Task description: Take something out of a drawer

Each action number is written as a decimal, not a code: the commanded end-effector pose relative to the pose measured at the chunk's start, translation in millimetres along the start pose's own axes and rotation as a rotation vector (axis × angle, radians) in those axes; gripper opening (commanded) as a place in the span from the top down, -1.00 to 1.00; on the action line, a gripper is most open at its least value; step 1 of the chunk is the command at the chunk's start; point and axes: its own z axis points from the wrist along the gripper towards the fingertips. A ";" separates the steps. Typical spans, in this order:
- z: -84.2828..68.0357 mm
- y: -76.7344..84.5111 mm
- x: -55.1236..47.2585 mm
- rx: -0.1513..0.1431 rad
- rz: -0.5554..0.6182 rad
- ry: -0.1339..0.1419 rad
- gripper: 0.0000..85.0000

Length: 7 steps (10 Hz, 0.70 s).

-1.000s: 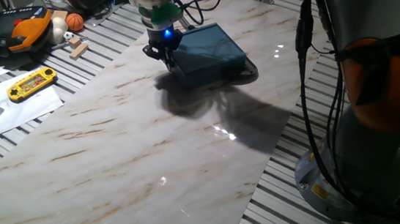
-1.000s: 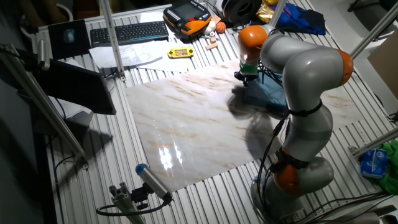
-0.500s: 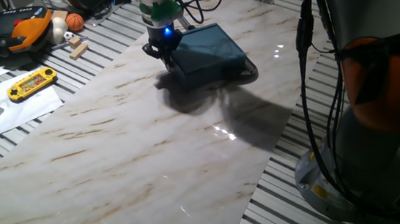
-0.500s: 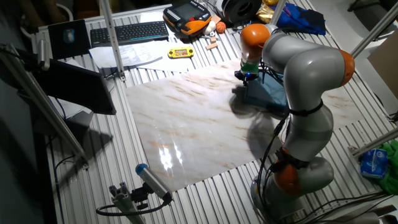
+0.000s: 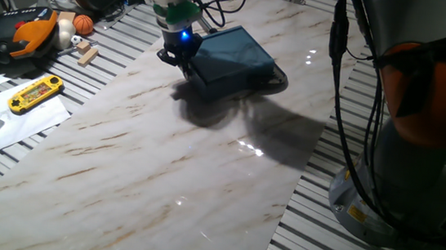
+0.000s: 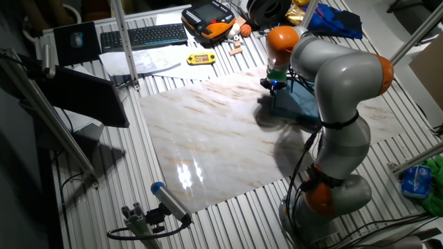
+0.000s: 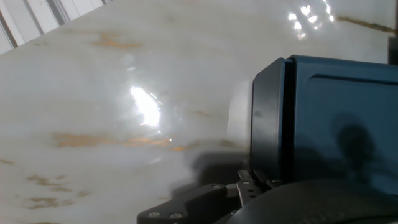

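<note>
A flat dark blue box point(image 5: 234, 52) lies on the marble board at the far side, and it also shows in the other fixed view point(image 6: 301, 104). Its drawer looks pushed in, and I cannot make out the knob. My gripper point(image 5: 180, 59) hangs low at the box's front left corner, touching or nearly touching it, with a blue light glowing on the hand. In the hand view the box's corner point(image 7: 273, 124) fills the right side, just ahead of the hand's dark hardware point(image 7: 205, 199). The fingertips do not show clearly. The something is hidden.
A yellow handheld game point(image 5: 36, 93) lies on paper at the left, off the marble board point(image 5: 201, 180). A wooden block point(image 5: 88, 54), an orange ball point(image 5: 83, 24) and a black-and-orange case point(image 5: 18, 33) sit beyond it. The arm's base point(image 5: 416, 160) stands at the right.
</note>
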 end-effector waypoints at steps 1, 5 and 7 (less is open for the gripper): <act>0.2 1.1 -0.3 -0.007 0.001 0.007 1.00; 1.7 2.8 -1.0 -0.014 -0.002 0.025 1.00; -0.2 4.3 -1.5 -0.010 -0.006 0.029 1.00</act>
